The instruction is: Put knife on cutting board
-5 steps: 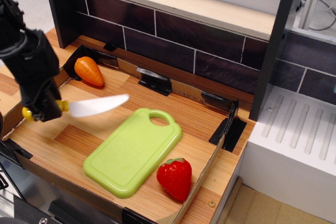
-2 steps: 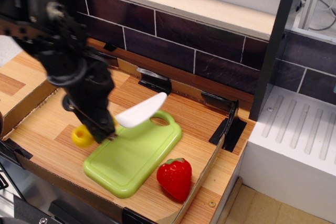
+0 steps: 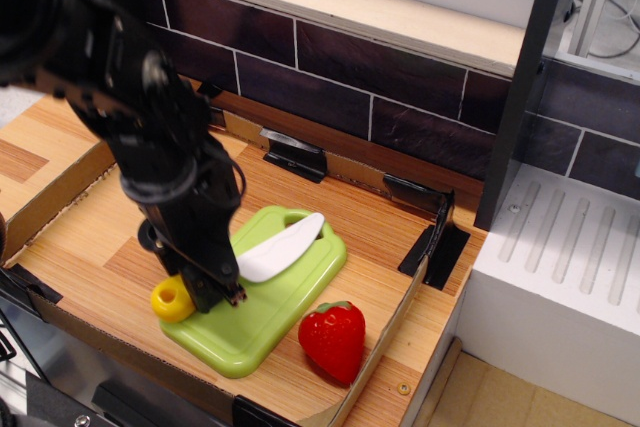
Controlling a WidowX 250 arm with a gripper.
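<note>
Knife (image 3: pixel 268 257) over cutting board (image 3: pixel 300 282)

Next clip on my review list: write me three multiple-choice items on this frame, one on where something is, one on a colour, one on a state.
1. Where does the strawberry lie?
A. On the cutting board
B. On the wooden floor beside the board's right edge
C. Against the tiled back wall

2. What colour is the handle of the knife?
A. Yellow
B. Red
C. Black

3. How is the knife now?
A. Lying free beside the board
B. Lying free on the shelf above
C. Gripped by the pincer, white blade over the cutting board

Answers:
1 B: the strawberry sits off the green board, next to its right edge.
2 A: a rounded yellow end sticks out left of the pincer.
3 C: the pincer is clamped on the handle while the blade slants over the board near its handle hole.
</note>
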